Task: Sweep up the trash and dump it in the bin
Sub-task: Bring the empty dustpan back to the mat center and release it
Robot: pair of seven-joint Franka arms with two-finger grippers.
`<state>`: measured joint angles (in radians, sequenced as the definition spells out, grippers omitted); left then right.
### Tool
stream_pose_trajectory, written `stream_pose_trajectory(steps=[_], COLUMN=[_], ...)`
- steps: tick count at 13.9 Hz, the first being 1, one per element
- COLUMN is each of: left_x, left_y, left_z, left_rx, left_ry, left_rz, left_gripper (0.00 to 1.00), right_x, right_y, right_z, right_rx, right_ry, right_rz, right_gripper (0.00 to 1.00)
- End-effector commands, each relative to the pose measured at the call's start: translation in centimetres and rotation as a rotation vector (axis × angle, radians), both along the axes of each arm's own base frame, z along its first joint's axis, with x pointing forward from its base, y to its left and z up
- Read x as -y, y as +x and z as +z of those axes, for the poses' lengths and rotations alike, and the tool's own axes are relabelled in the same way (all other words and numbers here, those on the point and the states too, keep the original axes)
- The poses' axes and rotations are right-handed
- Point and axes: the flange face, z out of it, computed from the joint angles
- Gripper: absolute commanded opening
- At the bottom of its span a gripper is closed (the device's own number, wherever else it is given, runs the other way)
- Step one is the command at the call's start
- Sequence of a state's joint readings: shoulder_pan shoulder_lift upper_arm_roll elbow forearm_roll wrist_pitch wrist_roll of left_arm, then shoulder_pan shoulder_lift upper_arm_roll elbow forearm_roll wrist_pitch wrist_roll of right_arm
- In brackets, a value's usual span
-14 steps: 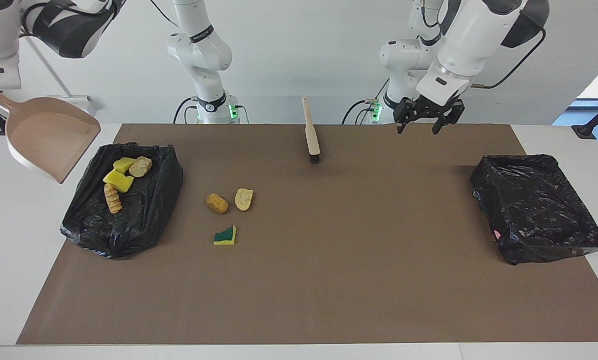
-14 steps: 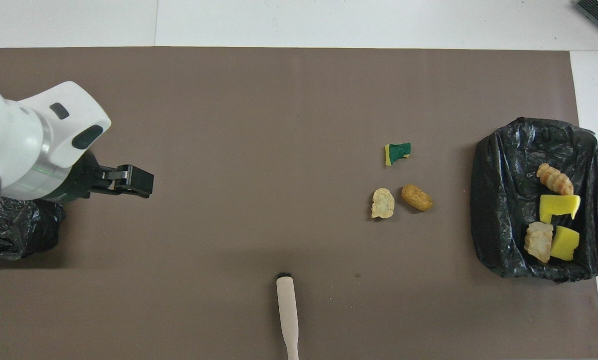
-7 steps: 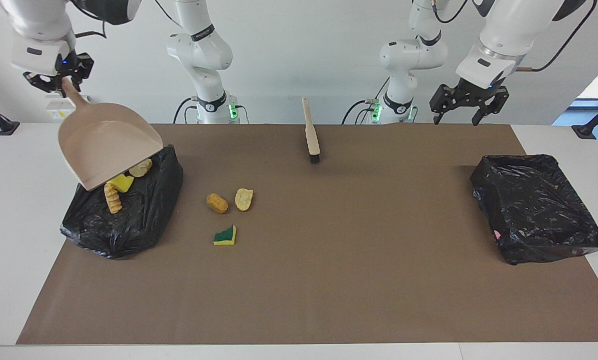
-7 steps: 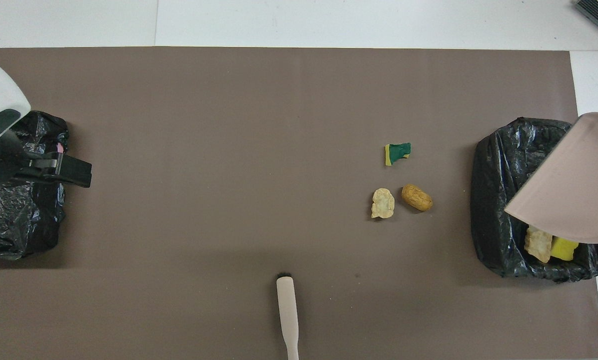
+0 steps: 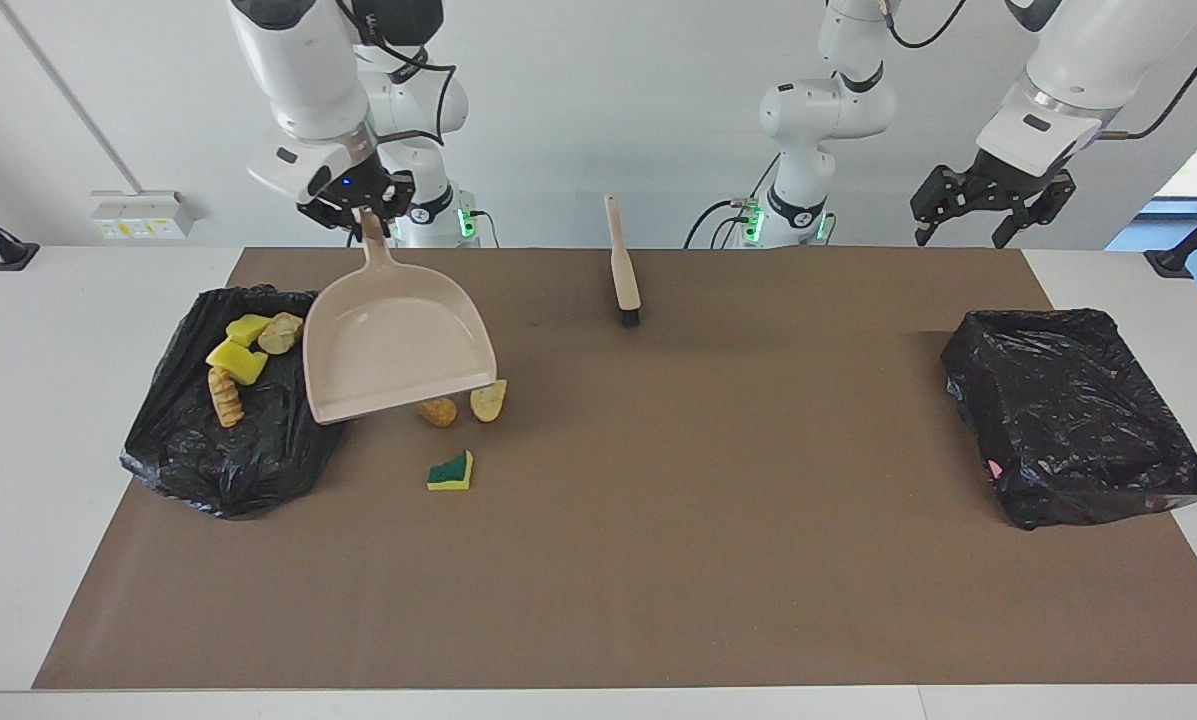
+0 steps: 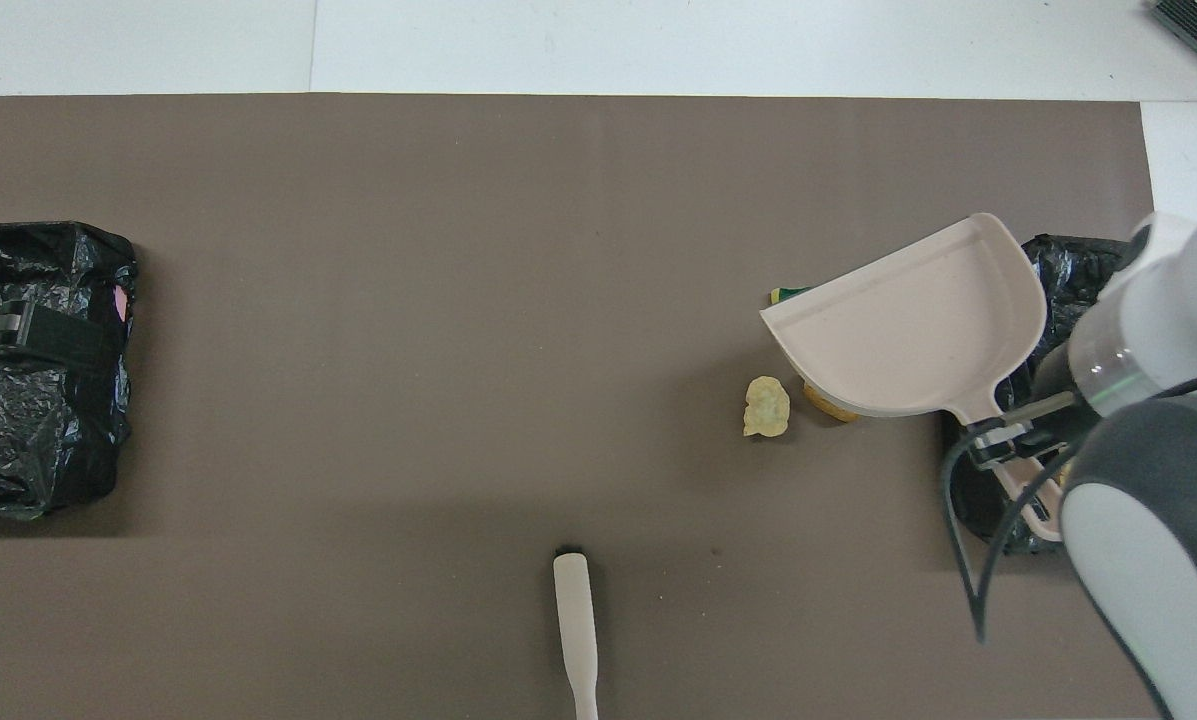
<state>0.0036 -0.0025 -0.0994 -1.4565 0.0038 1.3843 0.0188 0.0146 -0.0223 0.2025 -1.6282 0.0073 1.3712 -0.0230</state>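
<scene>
My right gripper (image 5: 363,212) is shut on the handle of the beige dustpan (image 5: 393,345). It holds the pan tilted in the air between the black bin (image 5: 238,450) and three loose scraps. The scraps are an orange lump (image 5: 438,411), a pale lump (image 5: 488,399) and a green-and-yellow sponge piece (image 5: 451,471). In the overhead view the dustpan (image 6: 908,330) covers most of the orange lump (image 6: 826,407) and the sponge piece (image 6: 786,294). The pale lump (image 6: 766,407) shows beside it. Yellow sponge pieces (image 5: 236,362) and bread lumps (image 5: 280,332) lie in the bin. My left gripper (image 5: 958,240) is open and empty.
The beige hand brush (image 5: 623,260) lies on the brown mat near the robots, midway between the arms; it also shows in the overhead view (image 6: 576,620). A second black bin (image 5: 1068,410) sits at the left arm's end, under my left gripper (image 6: 18,330).
My right gripper has carried the dustpan from outside the bin, across it, to over the mat by the loose scraps. My left gripper has moved toward the left arm's end of the table.
</scene>
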Motion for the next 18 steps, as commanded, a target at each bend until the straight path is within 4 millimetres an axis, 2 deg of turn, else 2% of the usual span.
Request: stream_pose_trajectory(steps=[1, 3, 4, 6, 9, 12, 13, 18], left_x=[-0.4, -1.2, -1.4, -1.2, -1.4, -1.4, -1.4, -1.4], left_y=[-0.1, -0.2, -0.3, -0.9, -0.9, -0.9, -0.9, -1.0], left_z=[0.8, 0.9, 1.0, 1.4, 1.3, 1.4, 1.4, 1.3], left_rx=[-0.009, -0.005, -0.004, 0.007, 0.004, 0.007, 0.007, 0.002], left_ry=[0.019, 0.015, 0.011, 0.004, 0.005, 0.005, 0.005, 0.004], left_rz=[-0.043, -0.033, -0.029, -0.03, -0.017, -0.016, -0.014, -0.018], left_gripper=[1.0, 1.0, 1.0, 1.0, 1.0, 1.0, 1.0, 1.0], right_x=[-6.0, -13.1, -15.7, -18.9, -24.6, -27.8, -28.4, -28.6], right_y=[2.0, 2.4, 2.7, 4.1, 4.8, 4.7, 4.6, 5.2], right_z=[-3.2, -6.7, -8.7, -12.1, -15.0, -18.0, -18.4, -19.7], right_rx=[0.024, 0.051, 0.061, 0.088, 0.107, 0.129, 0.138, 0.155], right_ry=[0.063, 0.052, 0.056, 0.073, 0.104, 0.132, 0.136, 0.177], right_rz=[-0.142, -0.145, -0.17, -0.258, -0.286, -0.286, -0.278, -0.29], right_gripper=[0.0, 0.0, 0.0, 0.0, 0.0, 0.0, 0.0, 0.0])
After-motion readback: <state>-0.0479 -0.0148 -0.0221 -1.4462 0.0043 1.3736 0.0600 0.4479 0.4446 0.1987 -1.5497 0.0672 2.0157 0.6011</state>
